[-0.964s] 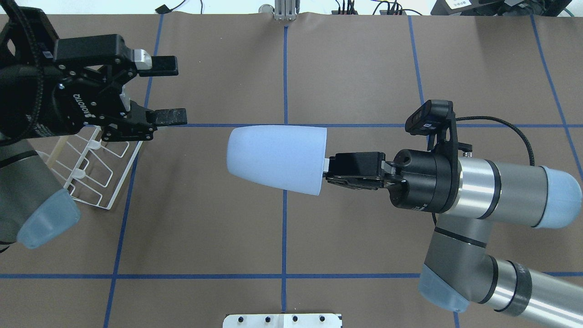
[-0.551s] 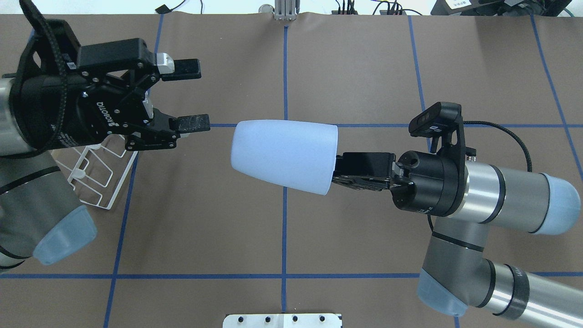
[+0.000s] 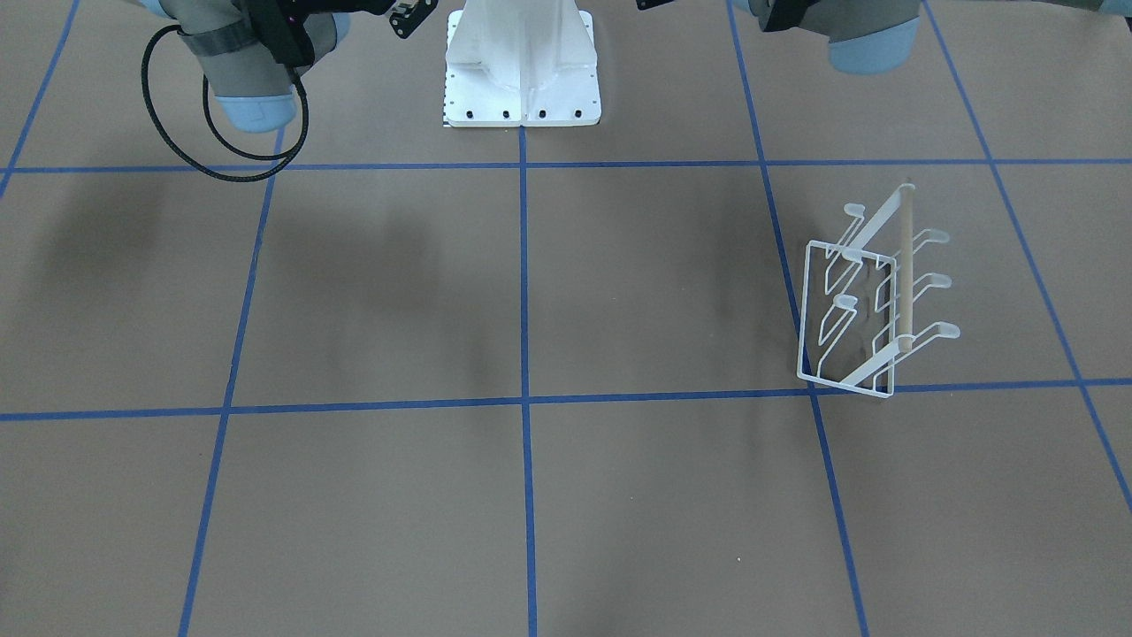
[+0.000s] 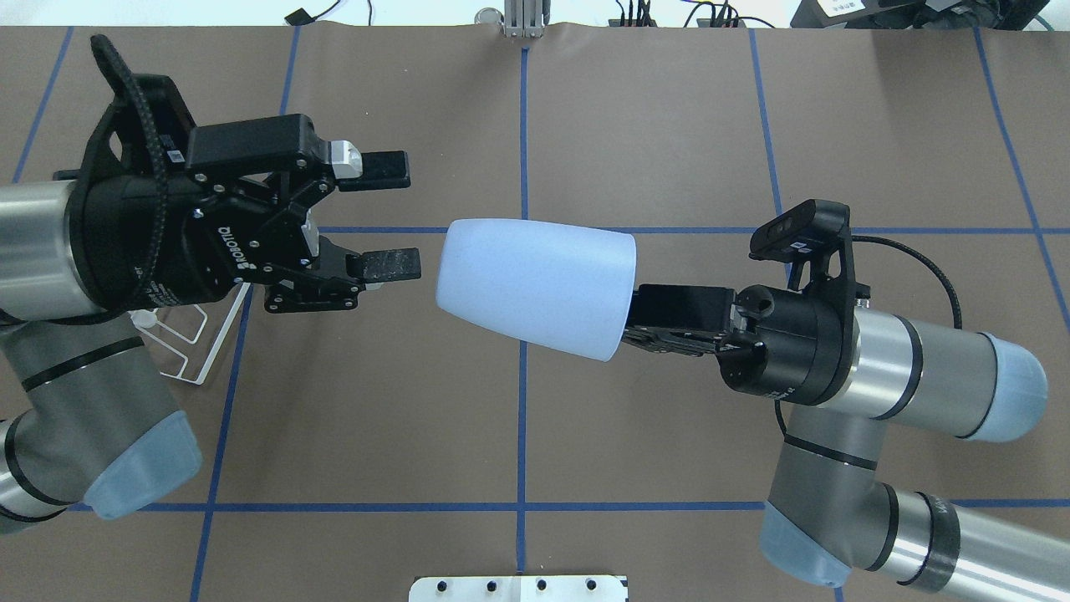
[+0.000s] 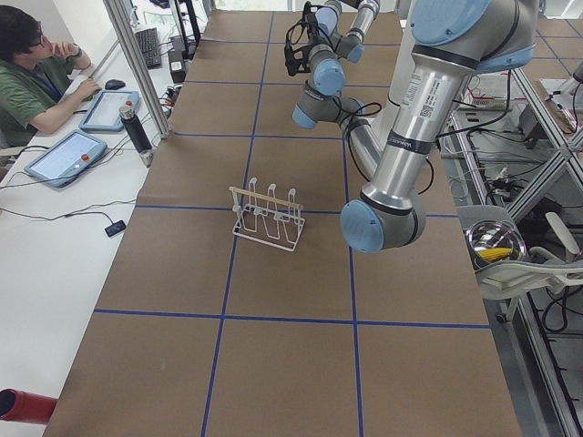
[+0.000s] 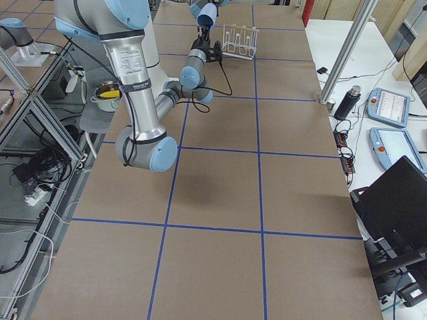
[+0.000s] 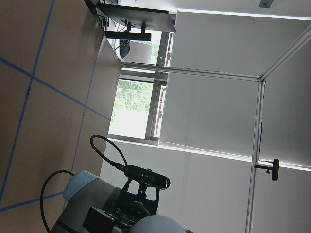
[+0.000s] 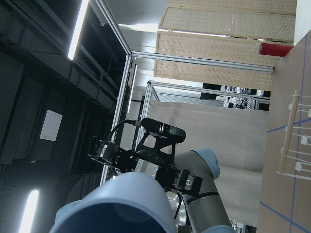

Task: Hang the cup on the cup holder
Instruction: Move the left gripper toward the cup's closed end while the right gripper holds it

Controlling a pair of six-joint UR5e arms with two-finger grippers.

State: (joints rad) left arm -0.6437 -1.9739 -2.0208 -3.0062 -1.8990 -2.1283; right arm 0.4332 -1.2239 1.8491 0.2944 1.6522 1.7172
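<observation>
Right tool (image 4: pixel 644 316) grips the cup (image 4: pixel 535 284) by its rim, level above the bench (image 4: pixel 669 125), base just before our wide-open, empty left tool (image 4: pixel 393 217); we judge that hand-over and hanging on the cup holder (image 3: pixel 905 283) beneath that tool are not yet done.

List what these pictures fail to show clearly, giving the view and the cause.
1. Overhead view: most of the white wire rack, under the left arm and left gripper.
2. Overhead view: fingertips of the right gripper, hidden by the pale blue plastic tumbler.
3. Front-facing view: the tumbler, beyond the top edge.
4. Side views: whether either gripper is open, too small.
</observation>
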